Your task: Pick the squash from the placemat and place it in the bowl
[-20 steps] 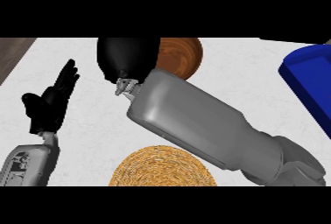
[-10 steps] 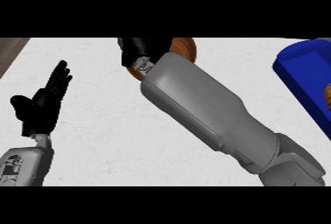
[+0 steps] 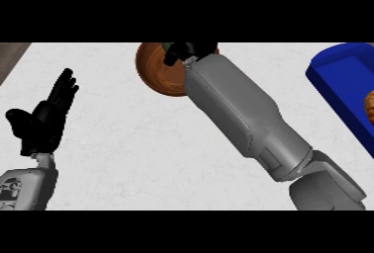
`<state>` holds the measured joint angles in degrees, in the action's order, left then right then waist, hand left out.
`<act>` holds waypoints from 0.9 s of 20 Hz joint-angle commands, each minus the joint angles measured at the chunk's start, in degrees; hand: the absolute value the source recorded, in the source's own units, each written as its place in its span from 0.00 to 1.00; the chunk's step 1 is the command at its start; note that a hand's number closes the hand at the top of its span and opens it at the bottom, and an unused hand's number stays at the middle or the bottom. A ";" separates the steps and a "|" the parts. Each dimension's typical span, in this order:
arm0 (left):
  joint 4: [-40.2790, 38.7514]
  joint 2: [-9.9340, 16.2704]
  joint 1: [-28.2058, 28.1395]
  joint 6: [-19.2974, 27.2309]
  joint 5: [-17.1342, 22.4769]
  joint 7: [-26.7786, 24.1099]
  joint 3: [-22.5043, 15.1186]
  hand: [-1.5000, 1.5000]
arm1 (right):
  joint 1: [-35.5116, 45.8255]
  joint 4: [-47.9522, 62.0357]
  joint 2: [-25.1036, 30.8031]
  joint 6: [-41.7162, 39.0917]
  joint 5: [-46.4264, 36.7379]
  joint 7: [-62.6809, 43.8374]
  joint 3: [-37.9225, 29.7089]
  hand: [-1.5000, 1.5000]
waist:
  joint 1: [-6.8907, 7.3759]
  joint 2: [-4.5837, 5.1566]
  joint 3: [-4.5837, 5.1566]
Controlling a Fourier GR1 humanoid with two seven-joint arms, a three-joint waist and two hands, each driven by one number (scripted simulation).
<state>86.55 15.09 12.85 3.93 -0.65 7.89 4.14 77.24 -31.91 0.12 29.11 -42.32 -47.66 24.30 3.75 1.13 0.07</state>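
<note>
A brown wooden bowl [image 3: 155, 69] stands at the top of the counter, cut off by the view's upper edge. My right forearm [image 3: 241, 118] runs up diagonally from the lower right. My right hand [image 3: 188, 50] is over the bowl's right rim at the very top, mostly cut off. No squash shows plainly; whatever the hand holds is hidden. My left hand [image 3: 42, 121] rests open at the left edge, fingers up, away from the bowl. The placemat is out of view.
A blue container [image 3: 340, 79] stands at the right edge with an orange item [image 3: 369, 107] in it. A strip of dark wood [image 3: 11, 54] shows at the top left corner beside the white counter [image 3: 124, 148].
My right arm has stretched farther up, and its hand has gone from beside the bowl to over its rim at the top edge. The woven placemat has left the view. The left hand stays open.
</note>
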 commanded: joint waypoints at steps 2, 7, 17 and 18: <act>-0.49 0.02 -0.19 0.04 0.32 0.00 0.69 0.50 | 0.93 9.97 -0.12 -10.01 3.54 -3.92 -2.45 1.00 | 0.02 0.09 0.06; -2.09 -0.24 -0.26 -0.70 0.29 -2.06 0.73 0.50 | -1.91 14.15 -0.11 -5.89 8.51 7.23 -8.88 0.00 | -0.50 0.30 -0.03; 0.58 -0.23 -1.93 0.54 -0.27 -1.10 1.36 0.50 | -7.30 1.36 0.05 11.75 20.87 26.08 -22.15 0.00 | -1.68 -0.38 -0.28; -1.41 -0.19 -0.06 0.72 -0.46 -1.14 1.62 0.50 | -8.96 -1.07 -0.10 12.86 22.86 28.87 -23.05 0.00 | -2.53 -0.33 -0.26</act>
<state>86.11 14.83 11.76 4.29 -0.97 6.66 5.31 71.01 -26.99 0.26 35.08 -24.72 -25.78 6.35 2.32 0.96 -0.13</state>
